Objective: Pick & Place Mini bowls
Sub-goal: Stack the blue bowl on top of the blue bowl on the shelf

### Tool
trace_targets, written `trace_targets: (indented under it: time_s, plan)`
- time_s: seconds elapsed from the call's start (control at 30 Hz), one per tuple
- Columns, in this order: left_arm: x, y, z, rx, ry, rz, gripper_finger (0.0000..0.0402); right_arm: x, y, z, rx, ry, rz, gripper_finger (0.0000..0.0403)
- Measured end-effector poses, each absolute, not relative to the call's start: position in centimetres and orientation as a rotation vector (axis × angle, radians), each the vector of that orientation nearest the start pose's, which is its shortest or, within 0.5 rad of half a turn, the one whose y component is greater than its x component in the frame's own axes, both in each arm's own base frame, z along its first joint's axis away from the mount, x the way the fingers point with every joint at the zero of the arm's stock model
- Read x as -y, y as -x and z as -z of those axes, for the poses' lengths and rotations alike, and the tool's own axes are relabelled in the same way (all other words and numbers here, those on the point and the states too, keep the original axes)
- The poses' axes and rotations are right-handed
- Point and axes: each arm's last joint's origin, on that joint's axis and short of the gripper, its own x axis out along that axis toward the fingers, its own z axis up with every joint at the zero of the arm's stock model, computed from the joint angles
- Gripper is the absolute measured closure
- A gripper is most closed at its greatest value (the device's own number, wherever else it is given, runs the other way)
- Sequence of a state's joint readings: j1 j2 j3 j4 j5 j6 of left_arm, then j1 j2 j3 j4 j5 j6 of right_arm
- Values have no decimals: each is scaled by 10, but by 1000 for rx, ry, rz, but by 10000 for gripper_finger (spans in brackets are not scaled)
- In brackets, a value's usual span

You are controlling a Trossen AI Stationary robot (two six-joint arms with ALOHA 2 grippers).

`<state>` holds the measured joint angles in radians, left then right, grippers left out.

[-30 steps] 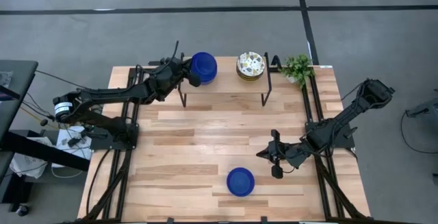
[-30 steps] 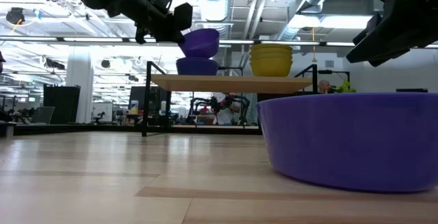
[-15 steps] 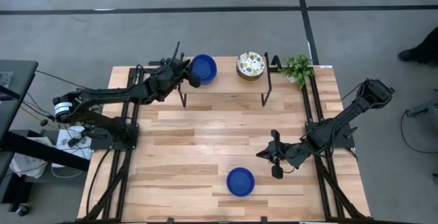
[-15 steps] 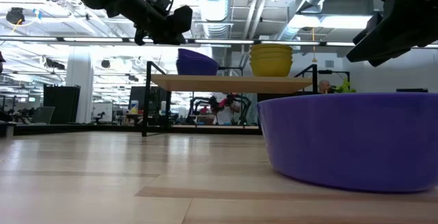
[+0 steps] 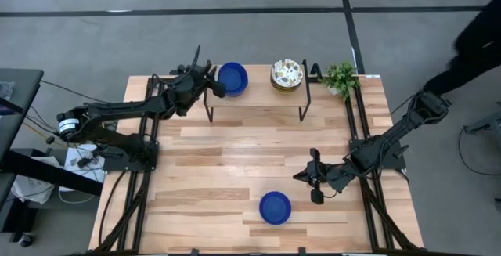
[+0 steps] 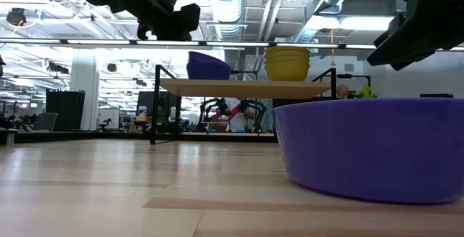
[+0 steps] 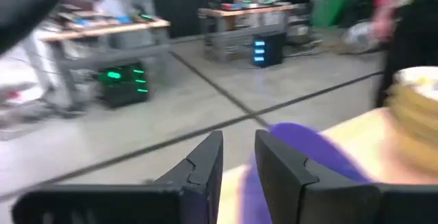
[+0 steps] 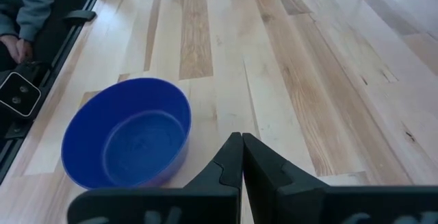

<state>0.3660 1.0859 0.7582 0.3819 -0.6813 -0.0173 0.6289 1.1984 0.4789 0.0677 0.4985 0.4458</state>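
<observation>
Two stacks of mini bowls sit on the raised shelf (image 5: 258,91) at the table's far edge — a blue stack (image 5: 232,77) and a patterned stack (image 5: 286,75). The left gripper (image 5: 214,88) hovers just beside the blue stack, its fingers narrowly parted and empty. One more blue bowl (image 5: 275,207) rests on the table (image 5: 235,154) near the front; the right gripper (image 5: 315,185) hangs close by, fingers pressed together.

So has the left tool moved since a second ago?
Yes. In the high view the left tool has pulled back left, away from the blue bowls on the shelf, with nothing between its fingers.
</observation>
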Motion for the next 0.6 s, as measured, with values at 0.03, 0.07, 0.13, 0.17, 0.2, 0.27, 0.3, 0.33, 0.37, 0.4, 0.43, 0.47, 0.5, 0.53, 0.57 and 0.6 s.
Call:
trace_targets:
  time_s: [0.03,0.07,0.13,0.17,0.2,0.27,0.3,0.33,0.37,0.4,0.43,0.47,0.5,0.53,0.57,0.6]
  plan:
    - [-103,-215,-320,51,4,-1082,318,-119,-188,-177,-563,-85,0,402]
    - [-104,-215,-319,33,-21,-1121,320,-119,-188,-177,-563,-85,0,402]
    - [-105,-214,-317,-12,-73,-1195,326,-119,-188,-177,-562,-85,0,402]
    - [-105,-213,-317,-31,-97,-1226,329,-119,-188,-177,-562,-85,2,402]
    - [-105,-212,-318,-41,-113,-1250,331,-118,-188,-177,-562,-84,5,402]
    - [-106,-212,-319,-46,-132,-1277,337,-117,-189,-177,-562,-80,9,402]
    - [-106,-211,-320,-40,-136,-1286,339,-116,-190,-177,-562,-81,14,402]
    - [-106,-211,-322,-29,-141,-1289,341,-115,-190,-177,-562,-83,19,402]
    - [-106,-211,-323,-19,-142,-1290,343,-114,-191,-177,-562,-84,24,402]
    - [-106,-211,-324,-13,-143,-1292,345,-113,-191,-177,-561,-85,28,402]
    - [-106,-211,-324,-4,-140,-1292,347,-112,-192,-177,-561,-86,32,402]
    - [-106,-211,-325,8,-139,-1294,349,-111,-192,-177,-561,-87,37,402]
    - [-106,-210,-327,16,-147,-1298,351,-111,-193,-177,-561,-88,41,402]
    - [-107,-210,-328,17,-162,-1303,353,-110,-193,-177,-561,-89,45,402]
    - [-107,-209,-329,17,-177,-1306,355,-109,-194,-177,-560,-90,49,402]
    - [-107,-210,-330,21,-187,-1309,356,-108,-194,-177,-560,-90,53,402]
